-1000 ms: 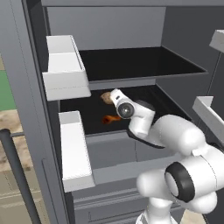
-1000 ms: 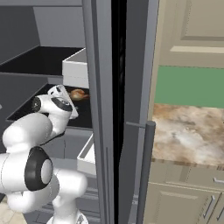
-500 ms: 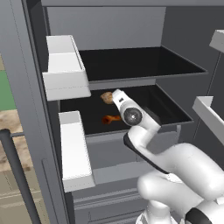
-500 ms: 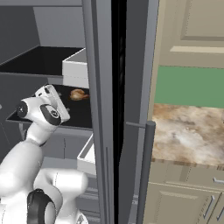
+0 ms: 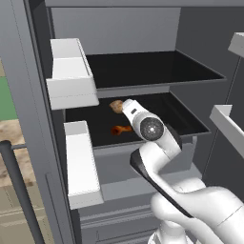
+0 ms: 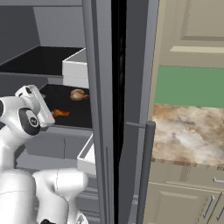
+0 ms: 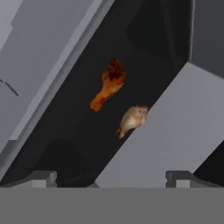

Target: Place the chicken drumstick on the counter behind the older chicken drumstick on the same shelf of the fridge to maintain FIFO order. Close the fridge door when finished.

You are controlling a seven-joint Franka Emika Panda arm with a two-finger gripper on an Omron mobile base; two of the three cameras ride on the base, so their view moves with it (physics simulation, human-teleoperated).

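The golden-tan chicken drumstick [image 5: 116, 106] [image 6: 78, 94] [image 7: 132, 120] lies on the black middle shelf [image 5: 143, 144] of the open fridge [image 5: 143, 28]. It sits toward the back, behind the orange-red older chicken drumstick [image 5: 121, 129] [image 6: 60, 113] [image 7: 108, 84]. My gripper [image 7: 111, 178] is open, its fingertips [image 7: 43, 177] wide apart with nothing between them. It hovers over the shelf just short of both pieces, and my white hand [image 5: 133, 112] [image 6: 37, 105] points in at them. The counter [image 6: 188, 131] lies to the right.
The fridge door [image 6: 103, 113] stands open edge-on beside my arm, with its bar handle [image 6: 146, 170] and white bins [image 6: 76, 65]. The other door [image 5: 28, 119] carries white bins [image 5: 71, 71] on the left. An upper shelf [image 5: 152, 69] sits above my hand.
My arm has folded back, and the hand has drawn back a little toward the shelf's front. Both drumsticks stay put on the shelf.
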